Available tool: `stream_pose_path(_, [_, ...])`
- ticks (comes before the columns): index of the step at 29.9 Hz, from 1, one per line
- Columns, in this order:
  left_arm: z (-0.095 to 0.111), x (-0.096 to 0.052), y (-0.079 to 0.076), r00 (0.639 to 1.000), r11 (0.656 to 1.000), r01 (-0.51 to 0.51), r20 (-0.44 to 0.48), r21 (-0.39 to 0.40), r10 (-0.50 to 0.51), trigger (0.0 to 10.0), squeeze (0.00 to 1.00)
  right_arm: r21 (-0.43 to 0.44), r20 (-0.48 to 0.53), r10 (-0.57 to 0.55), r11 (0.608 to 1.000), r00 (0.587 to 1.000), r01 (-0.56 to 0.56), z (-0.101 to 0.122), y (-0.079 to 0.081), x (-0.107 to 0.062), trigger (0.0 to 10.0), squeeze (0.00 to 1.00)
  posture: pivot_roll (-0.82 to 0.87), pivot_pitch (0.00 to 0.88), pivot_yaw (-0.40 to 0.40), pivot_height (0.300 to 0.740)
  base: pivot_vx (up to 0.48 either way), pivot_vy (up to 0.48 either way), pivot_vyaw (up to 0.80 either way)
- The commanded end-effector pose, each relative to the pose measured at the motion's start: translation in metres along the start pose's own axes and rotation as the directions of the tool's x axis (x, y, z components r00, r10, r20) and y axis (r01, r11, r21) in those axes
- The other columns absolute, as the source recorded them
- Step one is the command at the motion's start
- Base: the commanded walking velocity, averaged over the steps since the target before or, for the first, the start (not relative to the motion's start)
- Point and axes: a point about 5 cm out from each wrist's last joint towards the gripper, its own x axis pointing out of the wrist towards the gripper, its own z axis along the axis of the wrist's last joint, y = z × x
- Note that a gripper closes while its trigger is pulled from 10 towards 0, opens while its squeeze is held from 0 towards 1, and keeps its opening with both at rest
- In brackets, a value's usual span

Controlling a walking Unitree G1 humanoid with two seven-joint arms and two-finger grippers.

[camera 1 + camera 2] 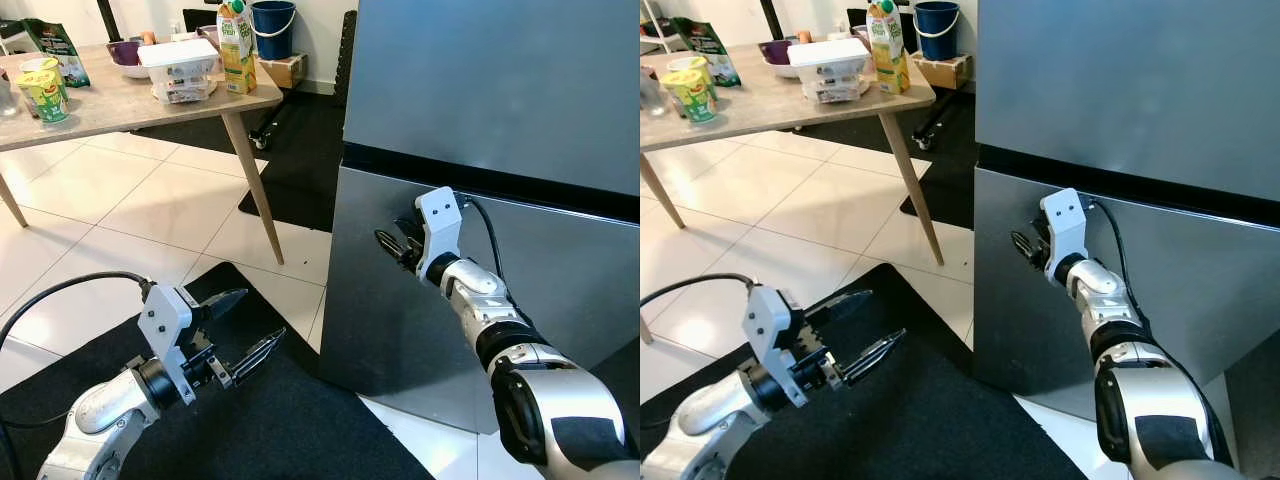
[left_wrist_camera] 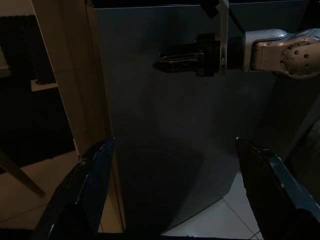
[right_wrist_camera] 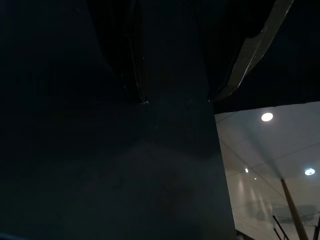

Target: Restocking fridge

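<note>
A grey fridge (image 1: 500, 80) stands on the right with both doors closed. A dark seam (image 1: 480, 175) separates the upper door from the lower door (image 1: 570, 290). My right gripper (image 1: 393, 240) is held against the lower door near its left edge, just below the seam, with its fingers slightly apart and nothing between them. The left wrist view shows it side-on, right gripper (image 2: 167, 60), in front of the door. My left gripper (image 1: 245, 325) is held level over a black mat (image 1: 300, 420), open and empty, pointing toward the fridge.
A wooden table (image 1: 120, 105) at the back left carries a juice carton (image 1: 237, 45), stacked white food boxes (image 1: 180, 68), green cups (image 1: 42, 90), a bag and a bowl. A table leg (image 1: 255, 185) stands between table and fridge. A blue bucket (image 1: 272, 25) sits behind.
</note>
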Motion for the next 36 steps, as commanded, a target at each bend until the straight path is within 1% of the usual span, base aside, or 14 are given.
stream_pose_path(1, [-0.002,0.002,-0.003,1.0,1.0,0.005,-0.003,0.007,-0.005,10.0,0.0,0.023,-0.017,0.032,0.999,0.999,-0.032,-0.009,0.005,-0.002,10.0,0.0,0.05,0.133,0.012,0.74,0.0,0.0,0.0])
stream_pose_path(2, [-0.002,0.003,-0.003,1.0,1.0,0.007,-0.001,0.005,-0.007,10.0,0.0,0.041,-0.048,0.117,0.992,0.992,-0.116,-0.024,0.014,-0.008,10.0,0.0,0.04,0.131,0.013,0.74,0.0,0.0,0.0])
stream_pose_path(5, [-0.002,0.003,-0.004,1.0,1.0,0.008,0.0,0.005,-0.008,10.0,0.0,0.06,-0.073,0.183,0.982,0.98,-0.179,-0.035,0.022,-0.013,10.0,0.0,0.04,0.13,0.014,0.74,0.0,0.0,0.0])
stream_pose_path(6, [-0.002,0.004,-0.004,1.0,1.0,0.01,0.002,0.004,-0.01,10.0,0.0,0.087,-0.118,0.27,0.961,0.956,-0.261,-0.052,0.031,-0.02,10.0,0.0,0.04,0.129,0.015,0.74,0.0,0.0,0.0])
stream_pose_path(7, [-0.002,0.004,-0.004,1.0,1.0,0.01,0.002,0.004,-0.01,10.0,0.0,0.087,-0.118,0.27,0.961,0.956,-0.261,-0.052,0.031,-0.02,10.0,0.0,0.04,0.129,0.015,0.74,0.0,0.0,0.0])
stream_pose_path(9, [-0.002,0.005,-0.003,1.0,1.0,0.011,0.003,0.004,-0.011,10.0,0.0,0.088,-0.21,0.377,0.926,0.902,-0.367,-0.075,0.044,-0.034,10.0,0.0,0.04,0.125,0.015,0.74,0.0,0.0,0.0])
stream_pose_path(11, [-0.002,0.006,-0.003,1.0,1.0,0.012,0.006,0.005,-0.012,10.0,0.0,0.13,-0.284,0.421,0.907,0.861,-0.401,-0.099,0.054,-0.048,10.0,0.0,0.03,0.121,0.015,0.74,0.0,0.0,0.0])
stream_pose_path(13, [-0.002,0.006,-0.003,1.0,1.0,0.013,0.006,0.006,-0.013,10.0,0.0,0.148,-0.315,0.414,0.91,0.854,-0.386,-0.109,0.057,-0.055,10.0,0.0,0.03,0.119,0.014,0.74,0.0,0.0,0.0])
stream_pose_path(18, [-0.003,0.007,-0.002,1.0,1.0,0.012,0.008,0.008,-0.012,10.0,0.0,0.185,-0.425,0.305,0.951,0.852,-0.248,-0.141,0.06,-0.079,10.0,0.0,0.03,0.118,0.016,0.74,0.0,0.0,0.0])
stream_pose_path(23, [-0.005,0.008,-0.001,1.0,1.0,0.006,0.004,0.007,-0.006,10.0,0.0,0.153,-0.559,0.093,0.988,0.824,-0.008,-0.171,0.051,-0.11,10.0,0.0,0.03,0.119,0.019,0.74,0.0,0.0,0.0])
stream_pose_path(26, [-0.013,0.007,0.006,0.999,0.999,-0.038,-0.022,-0.008,0.038,10.0,0.0,0.123,-0.633,-0.063,0.976,0.772,0.18,-0.188,0.041,-0.134,10.0,0.0,0.03,0.12,0.018,0.74,0.0,0.0,0.0])
stream_pose_path(28, [-0.015,0.007,0.007,0.998,0.999,-0.049,-0.03,-0.012,0.049,10.0,0.0,0.117,-0.647,-0.089,0.97,0.757,0.214,-0.19,0.04,-0.139,10.0,0.0,0.03,0.12,0.018,0.74,0.0,0.0,0.0])
stream_pose_path(30, [-0.031,0.005,0.009,0.995,0.993,-0.083,-0.065,-0.089,0.077,10.0,0.0,0.138,-0.689,-0.127,0.944,0.713,0.301,-0.202,0.04,-0.157,10.0,0.0,0.02,0.118,0.017,0.74,0.0,0.0,0.0])
stream_pose_path(36, [-0.069,-0.002,-0.001,0.98,0.985,-0.069,-0.197,-0.156,0.038,10.0,0.0,0.132,-0.74,-0.14,0.929,0.658,0.347,-0.215,0.049,-0.177,10.0,0.0,0.01,0.118,0.013,0.74,0.0,0.0,0.0])
